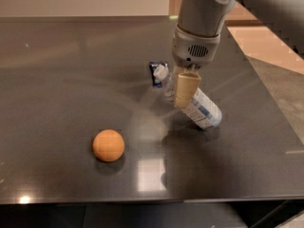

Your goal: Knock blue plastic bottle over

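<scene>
The blue plastic bottle (pixel 204 112) is right of the middle of the dark table (pixel 57 80), tipped far over; its white cap points up and to the left, its base down and to the right; you cannot tell whether its side rests flat on the table yet. The gripper (pixel 185 96) hangs straight down from the grey arm (pixel 197 27) and crosses the bottle's middle, touching it or just in front of it; it is a little open, but whether it is holding the bottle or opening further cannot be told from here. A small blue packet (pixel 155 72) lies just behind the cap; an orange ball (pixel 108 145) sits well apart, nearer the front left.

The knock looks close to done. Your risks: pressing lower could pin the bottle against the table; a round bottle may roll right toward the table's edge once freed; a leftward sweep could drag the cap into the packet.
</scene>
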Controlling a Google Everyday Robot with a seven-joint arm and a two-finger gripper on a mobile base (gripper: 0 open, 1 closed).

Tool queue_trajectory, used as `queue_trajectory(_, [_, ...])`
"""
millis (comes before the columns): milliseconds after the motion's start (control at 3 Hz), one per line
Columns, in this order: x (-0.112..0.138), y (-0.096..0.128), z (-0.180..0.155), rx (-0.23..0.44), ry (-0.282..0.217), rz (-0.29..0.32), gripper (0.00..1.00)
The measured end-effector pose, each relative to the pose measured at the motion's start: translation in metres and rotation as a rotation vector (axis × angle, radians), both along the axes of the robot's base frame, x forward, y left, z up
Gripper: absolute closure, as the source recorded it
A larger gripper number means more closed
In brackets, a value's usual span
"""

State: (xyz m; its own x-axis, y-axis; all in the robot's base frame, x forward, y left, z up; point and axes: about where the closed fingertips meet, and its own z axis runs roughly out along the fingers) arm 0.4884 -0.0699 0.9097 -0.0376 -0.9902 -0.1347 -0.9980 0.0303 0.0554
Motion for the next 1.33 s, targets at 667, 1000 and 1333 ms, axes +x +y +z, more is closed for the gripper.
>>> queue_trajectory(667, [-0.024, -0.018, -0.030, -0.070, 0.065, 0.028, 0.37])
queue_trajectory(1000, [-0.031, -0.021, -0.041, -0.067, 0.089, 0.028, 0.14])
queue_trajectory(1333, [-0.023, -0.015, -0.043, -0.047, 0.056, 0.024, 0.00])
